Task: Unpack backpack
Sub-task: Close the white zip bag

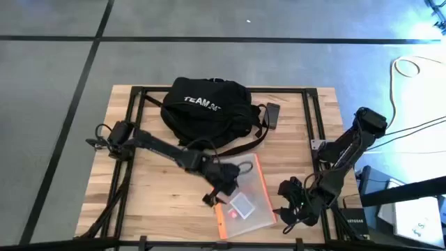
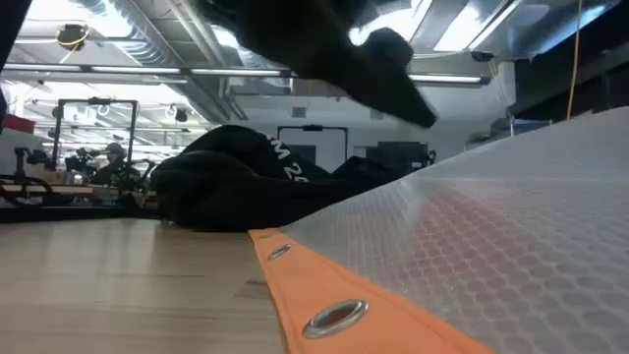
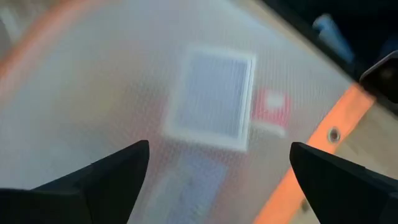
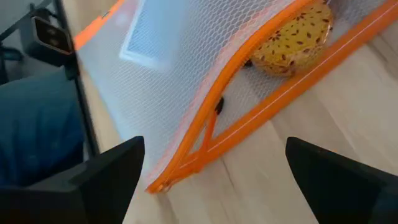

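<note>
The black backpack point(image 1: 205, 108) with white "TEAM" lettering lies slumped on the table's far middle and shows beyond the pouch in the low view point(image 2: 236, 177). A translucent pouch with orange trim point(image 1: 245, 203) lies flat near the front edge. It holds a white card point(image 3: 214, 96), a red piece point(image 3: 270, 109) and a yellow spotted item point(image 4: 298, 37). My left gripper point(image 1: 221, 189) stands open close over the pouch's far left part point(image 3: 211, 93). My right gripper point(image 1: 287, 209) is open, low beside the pouch's right edge, with a pouch corner point(image 4: 158, 183) ahead of its fingers.
A small dark flat device point(image 1: 272, 115) lies on the table right of the backpack, beside its straps point(image 1: 258, 132). Black frame rails point(image 1: 310, 118) run along the table top. Cables and boxes point(image 1: 411, 216) sit past the right edge. Bare wood point(image 1: 139, 181) shows at the near left.
</note>
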Controlling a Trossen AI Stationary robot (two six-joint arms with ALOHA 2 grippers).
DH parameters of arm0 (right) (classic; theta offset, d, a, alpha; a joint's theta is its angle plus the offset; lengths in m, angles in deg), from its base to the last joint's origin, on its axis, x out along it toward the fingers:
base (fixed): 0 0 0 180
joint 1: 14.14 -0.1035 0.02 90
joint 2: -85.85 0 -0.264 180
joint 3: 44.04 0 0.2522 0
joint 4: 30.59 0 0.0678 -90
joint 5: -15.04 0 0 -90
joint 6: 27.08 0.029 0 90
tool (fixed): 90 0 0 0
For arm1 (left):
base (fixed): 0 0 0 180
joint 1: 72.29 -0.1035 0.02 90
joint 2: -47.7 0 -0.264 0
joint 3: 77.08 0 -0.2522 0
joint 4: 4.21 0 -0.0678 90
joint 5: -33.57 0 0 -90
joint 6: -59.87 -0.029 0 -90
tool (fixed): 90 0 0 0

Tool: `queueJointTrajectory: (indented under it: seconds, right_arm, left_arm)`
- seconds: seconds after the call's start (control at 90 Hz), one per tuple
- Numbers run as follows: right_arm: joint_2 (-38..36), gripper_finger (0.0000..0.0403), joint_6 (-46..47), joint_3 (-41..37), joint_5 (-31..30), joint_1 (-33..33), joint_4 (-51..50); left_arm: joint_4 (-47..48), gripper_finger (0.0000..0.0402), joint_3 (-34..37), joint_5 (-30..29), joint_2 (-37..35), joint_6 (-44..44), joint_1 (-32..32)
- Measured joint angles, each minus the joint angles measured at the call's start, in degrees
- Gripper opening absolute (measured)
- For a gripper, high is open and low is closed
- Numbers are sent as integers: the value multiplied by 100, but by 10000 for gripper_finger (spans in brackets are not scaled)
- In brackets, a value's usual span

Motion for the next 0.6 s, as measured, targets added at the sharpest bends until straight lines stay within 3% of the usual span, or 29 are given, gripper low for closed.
queueJointTrajectory:
  seconds: [0.211, 0.6]
  right_arm:
    - [254, 371, -65, 0, -447, 6, 334]
    - [644, 371, 568, 1, -630, 6, 155]
  left_arm:
    - [-194, 373, 0, -1683, 37, 826, 689]
    - [-254, 373, 0, -3177, 664, 3157, 1833]
